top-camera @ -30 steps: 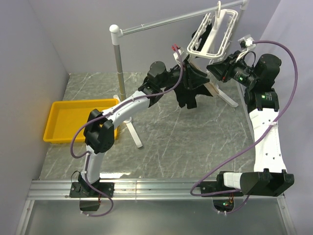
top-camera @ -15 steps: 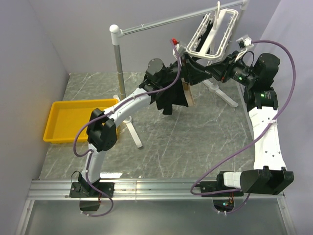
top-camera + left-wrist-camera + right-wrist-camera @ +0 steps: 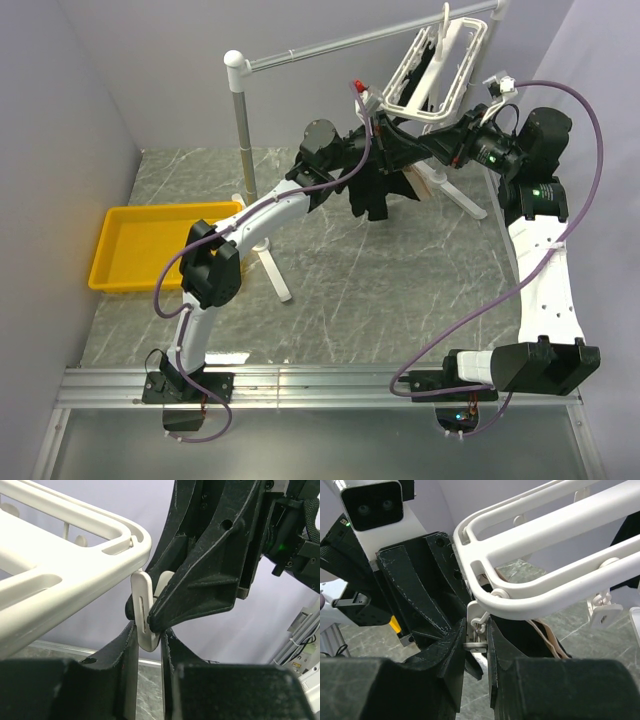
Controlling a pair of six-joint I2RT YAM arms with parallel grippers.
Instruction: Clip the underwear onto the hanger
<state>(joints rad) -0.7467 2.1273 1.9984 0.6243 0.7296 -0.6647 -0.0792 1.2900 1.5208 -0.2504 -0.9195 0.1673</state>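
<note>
The white hanger [image 3: 432, 72] hangs from the rail at the back. The underwear [image 3: 377, 200], black with a tan band [image 3: 547, 637], dangles below my left gripper [image 3: 393, 160], which seems shut on a clip. In the left wrist view my left gripper [image 3: 149, 630] has its tips on either side of the lower end of that white clip [image 3: 145, 622], and no cloth shows between them. My right gripper [image 3: 432, 152] is shut on that clip [image 3: 478, 642] under the hanger's corner [image 3: 520, 597], squeezing it. It also shows in the left wrist view [image 3: 200, 580].
The grey rail stand [image 3: 330, 45] has a post [image 3: 241, 120] and white feet [image 3: 272, 272] on the marble floor. A yellow tray [image 3: 110, 275] sits at the left. Purple-grey walls stand close on the left, back and right.
The hanger tilted up and my left gripper closed on its corner clip. The underwear swung left under my left wrist, then back to the right below the clip.
</note>
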